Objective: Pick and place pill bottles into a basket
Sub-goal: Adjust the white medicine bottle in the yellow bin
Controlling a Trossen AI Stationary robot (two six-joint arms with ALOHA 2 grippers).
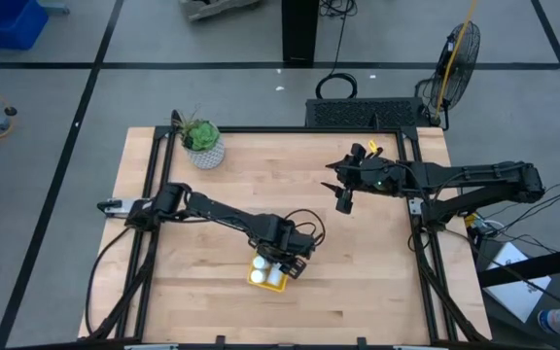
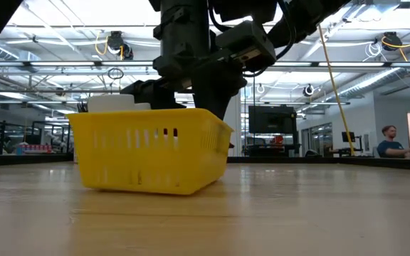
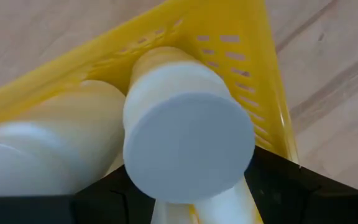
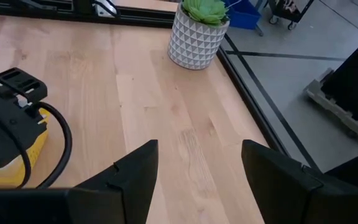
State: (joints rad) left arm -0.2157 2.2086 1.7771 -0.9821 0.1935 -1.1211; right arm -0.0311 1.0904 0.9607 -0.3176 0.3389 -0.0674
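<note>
Left gripper (image 1: 282,266) over yellow basket (image 1: 258,279), clamped on pill bottle (image 3: 185,146); other bottles (image 3: 48,143) crowd beside it. Right gripper (image 1: 343,201) raised mid-table, fingers spread, empty. Plant pot (image 1: 203,146) far corner.

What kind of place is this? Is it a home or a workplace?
Most likely a workplace, a robotics lab or workshop. The low view shows a large hall with exposed ceiling trusses, monitors and a person at a desk. The wooden table stands on taped concrete floor.
</note>
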